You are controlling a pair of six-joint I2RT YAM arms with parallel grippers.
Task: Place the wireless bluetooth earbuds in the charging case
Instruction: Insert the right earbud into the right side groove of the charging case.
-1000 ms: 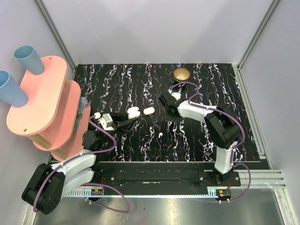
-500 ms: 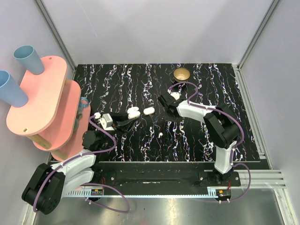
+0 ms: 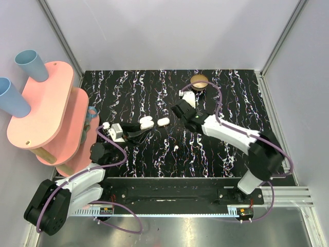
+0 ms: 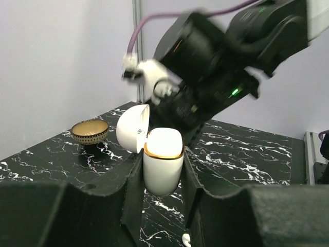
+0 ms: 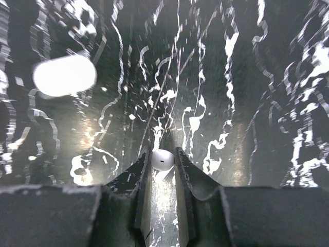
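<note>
Top view: I'm seeing the left gripper (image 3: 143, 128) clamping the charging case (image 3: 146, 123), with the right gripper (image 3: 180, 112) hanging just to its right. Left wrist: the glossy white case is standing upright, gold-rimmed mouth up, lid hinged back. Right wrist: narrow jaws are pinching a smooth white earbud (image 5: 163, 159) at their tips.

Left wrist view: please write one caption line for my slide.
Left hand holds the open charging case upright; the right arm is close behind, a gold dish farther back.
</note>
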